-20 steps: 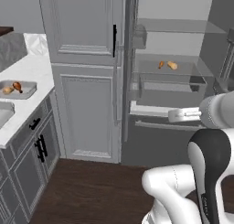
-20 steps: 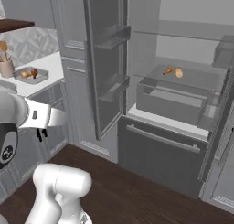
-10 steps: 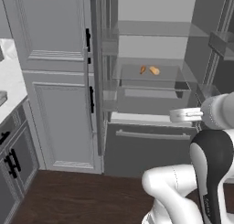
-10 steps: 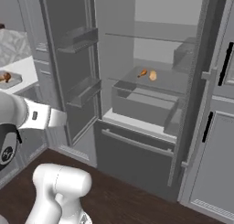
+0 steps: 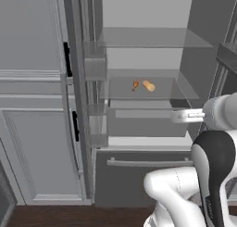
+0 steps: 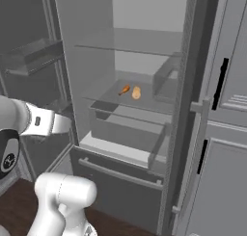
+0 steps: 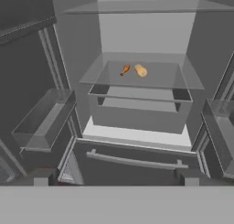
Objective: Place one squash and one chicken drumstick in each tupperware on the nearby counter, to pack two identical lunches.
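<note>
- The two dark fingers (image 7: 114,177) rise at the bottom of the hand view, spread wide apart and released, with nothing between them; one fingertip (image 7: 41,176) sits low on the left, the other low on the right.
- They point into an open grey fridge (image 6: 144,47), well short of the food inside.
- On the middle glass shelf (image 7: 151,81) lie two foods, counted: one small orange chicken drumstick with a thin bone end (image 7: 124,70) and one tan elongated squash (image 7: 140,71).
- The drumstick lies just beside the squash, on its left in all three views; whether they touch is too small to tell. The same pair shows in the left base view, drumstick (image 5: 135,85) and squash (image 5: 148,86), and in the right base view, drumstick (image 6: 124,90) and squash (image 6: 136,92).
- Under that shelf sits one clear drawer (image 7: 137,111); below it, one grey freezer front with a long bar handle (image 7: 137,162).
- Two clear door bins hang on the open left door.
- The white arm (image 5: 217,147) rises beside the base, its forearm held level and reaching straight toward the fridge opening at about drawer height.
- Tall grey panelled cabinets with black bar handles (image 5: 32,105) stand beside the fridge.
</note>
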